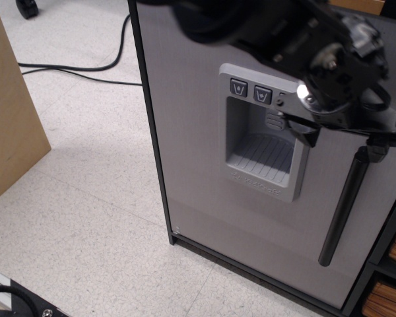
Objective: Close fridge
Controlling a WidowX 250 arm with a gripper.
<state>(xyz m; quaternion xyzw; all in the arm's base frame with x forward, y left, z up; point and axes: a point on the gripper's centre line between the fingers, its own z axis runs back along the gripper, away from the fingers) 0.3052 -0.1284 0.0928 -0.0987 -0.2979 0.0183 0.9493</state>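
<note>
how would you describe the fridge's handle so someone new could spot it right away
Start at the fridge, the big flat light-grey door filling the middle of the view. Right of its recessed dispenser with small square buttons runs the handle, a slim black bar slanting down to the left. It is the only long dark rod on the pale panel, its top just under the end effector.

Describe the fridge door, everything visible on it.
The fridge door is a large flat light-grey panel with a matte look and a thin black edge. Set into it is a grey dispenser recess with a ribbed tray; two buttons show above it, while the arm covers the spot beside them. To its right a black bar handle runs down the door, slightly tilted. The robot's claw hangs in front of the handle's top end; whether it touches is unclear. Dark shelving shows at the door's right edge.
</note>
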